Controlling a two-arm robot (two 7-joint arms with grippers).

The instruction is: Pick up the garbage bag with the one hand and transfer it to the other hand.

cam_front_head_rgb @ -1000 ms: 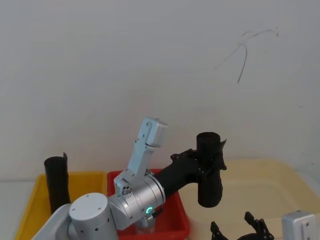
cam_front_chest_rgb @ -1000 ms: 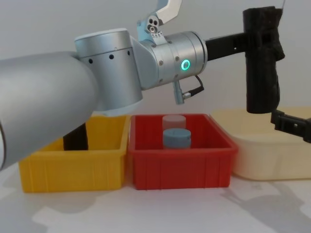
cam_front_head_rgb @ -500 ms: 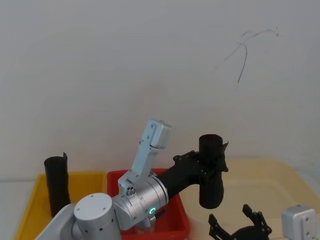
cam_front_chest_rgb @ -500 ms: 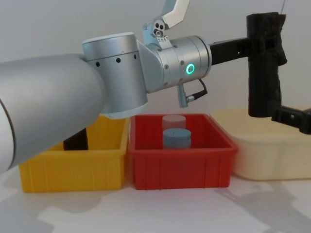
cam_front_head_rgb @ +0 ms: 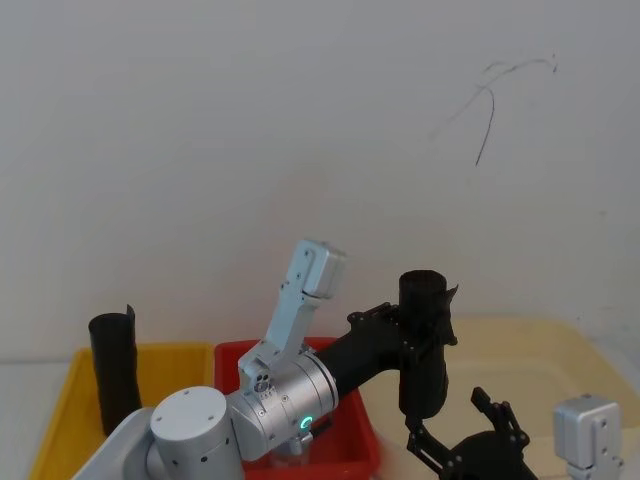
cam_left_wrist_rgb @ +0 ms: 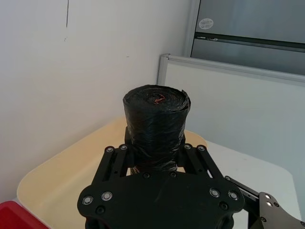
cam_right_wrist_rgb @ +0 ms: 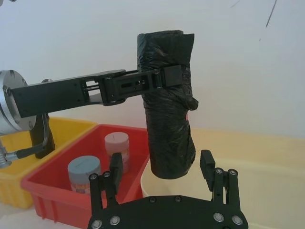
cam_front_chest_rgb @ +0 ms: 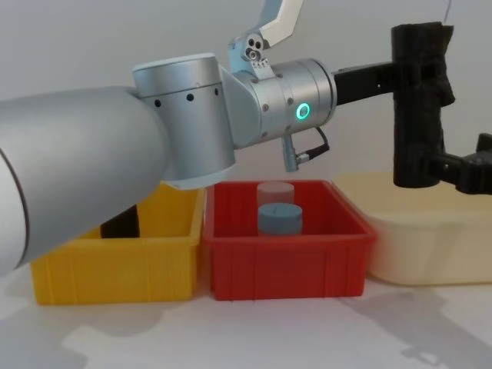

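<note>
The garbage bag (cam_front_chest_rgb: pixel 419 115), a black wrinkled roll, hangs upright above the cream tub's near-left edge. My left gripper (cam_front_chest_rgb: pixel 419 73), on the wrist with the green ring light, is shut on its upper part. From the left wrist view the garbage bag (cam_left_wrist_rgb: pixel 156 124) stands between that gripper's fingers. My right gripper (cam_right_wrist_rgb: pixel 161 167) is open just below, one finger on each side of the garbage bag's (cam_right_wrist_rgb: pixel 169 119) lower end with gaps showing. In the head view the right gripper (cam_front_head_rgb: pixel 455 430) sits under the garbage bag (cam_front_head_rgb: pixel 422 345).
A red bin (cam_front_chest_rgb: pixel 284 273) holds a grey-blue jar (cam_front_chest_rgb: pixel 279 219) and a clear jar (cam_front_chest_rgb: pixel 275 192). A second black roll (cam_front_head_rgb: pixel 113 365) stands in the yellow bin (cam_front_chest_rgb: pixel 115 265) to its left. The cream tub (cam_front_chest_rgb: pixel 430 246) is at the right, a white wall behind.
My right gripper has risen and come left, up to the bag's lower end. The left arm with the bag has shifted slightly right and then held nearly still.
</note>
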